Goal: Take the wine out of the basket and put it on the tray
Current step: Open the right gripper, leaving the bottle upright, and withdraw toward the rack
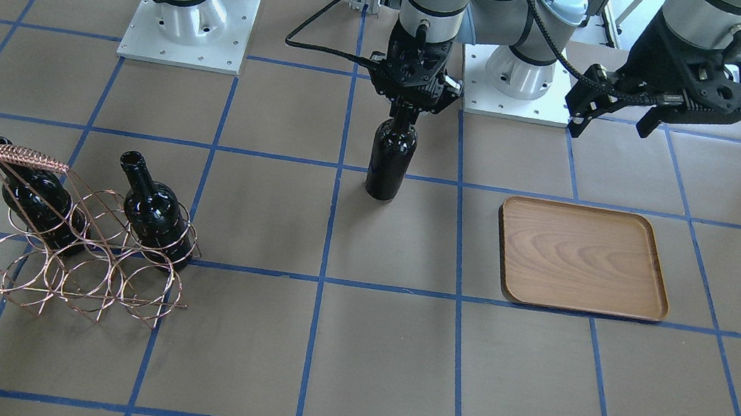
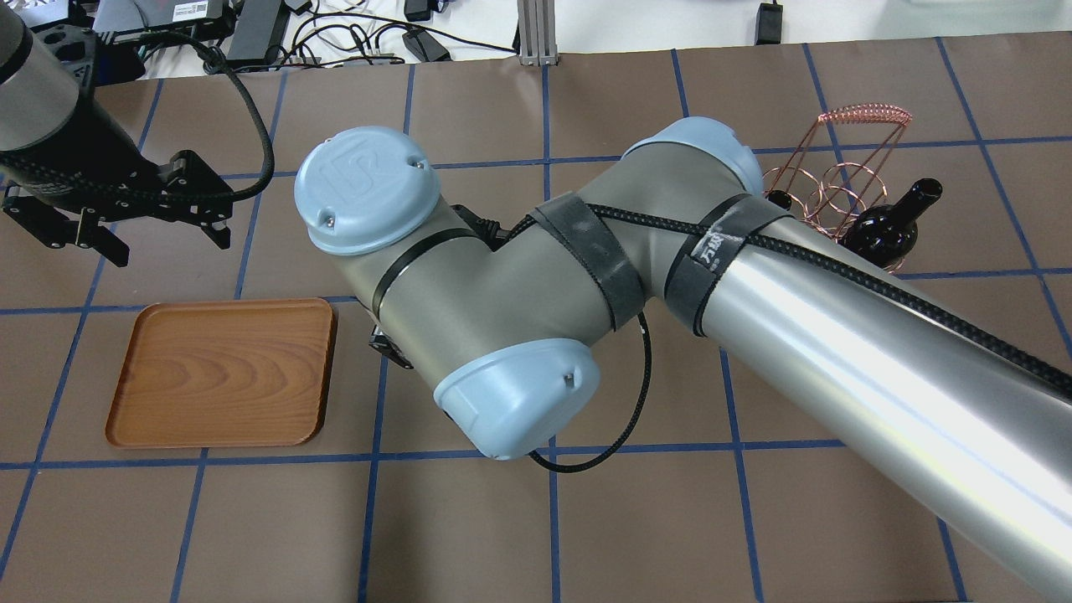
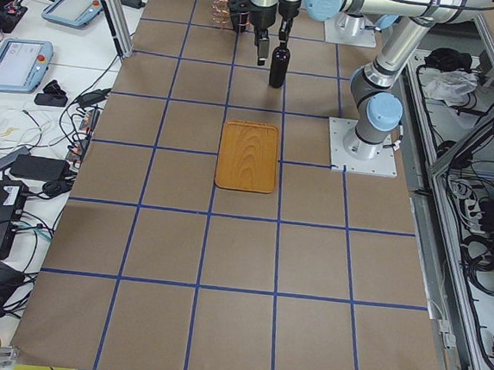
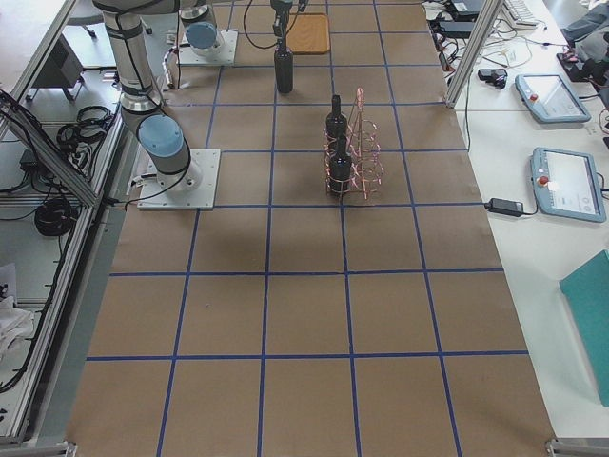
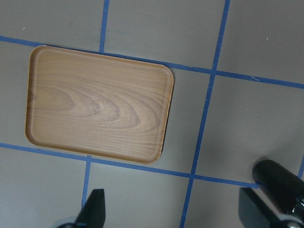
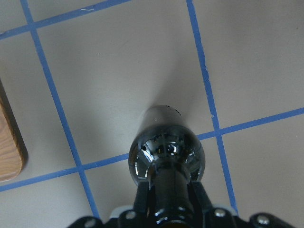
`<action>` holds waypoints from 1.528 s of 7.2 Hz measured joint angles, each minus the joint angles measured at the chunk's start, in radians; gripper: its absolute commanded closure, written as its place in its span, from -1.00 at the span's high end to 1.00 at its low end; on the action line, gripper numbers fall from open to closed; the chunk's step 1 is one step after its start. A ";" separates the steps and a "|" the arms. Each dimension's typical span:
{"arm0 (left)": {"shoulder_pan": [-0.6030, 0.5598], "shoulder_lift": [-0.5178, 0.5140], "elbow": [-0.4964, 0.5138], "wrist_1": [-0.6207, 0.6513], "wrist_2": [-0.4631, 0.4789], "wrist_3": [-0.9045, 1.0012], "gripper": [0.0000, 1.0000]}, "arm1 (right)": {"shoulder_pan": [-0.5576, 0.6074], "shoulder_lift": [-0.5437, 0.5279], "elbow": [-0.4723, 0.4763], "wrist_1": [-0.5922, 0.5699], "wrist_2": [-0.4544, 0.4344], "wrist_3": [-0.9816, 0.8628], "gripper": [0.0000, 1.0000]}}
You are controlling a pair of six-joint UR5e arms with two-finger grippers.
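**Grey Arms, Pale-Blue Caps**

The right arm (image 2: pixel 837 360) was silver-grey tubing with pale-blue joint caps (image 2: pixel 364 188). A black braided cable (image 2: pixel 662 219) was strapped along it. The base plates (image 1: pixel 221 38) were white and dotted with screws. The left gripper (image 1: pixel 611 121) and right gripper (image 1: pixel 406 109) were black.

The big brown table top (image 1: pixel 378 366) was flat and split into squares by thin blue tape lines (image 1: pixel 310 357). Beside it stood a white side desk (image 3: pixel 35 136) with grey screen pads (image 3: pixel 15 63) and black cables (image 3: pixel 88 98). A silver metal post (image 3: pixel 109 8) stood at the table's edge. The light was bright and even.
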 measured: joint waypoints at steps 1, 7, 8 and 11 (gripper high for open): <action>0.000 0.001 0.000 0.002 0.000 0.000 1.00 | 0.000 0.000 0.001 -0.004 0.003 0.000 0.40; -0.006 0.013 0.011 -0.004 -0.002 -0.002 1.00 | -0.057 -0.011 -0.060 -0.033 -0.004 -0.142 1.00; -0.014 0.019 0.012 -0.008 -0.007 -0.004 1.00 | -0.122 -0.043 -0.077 0.006 -0.008 -0.258 1.00; -0.112 0.037 0.005 -0.014 -0.037 -0.035 1.00 | -0.469 -0.187 -0.087 0.198 -0.010 -0.820 1.00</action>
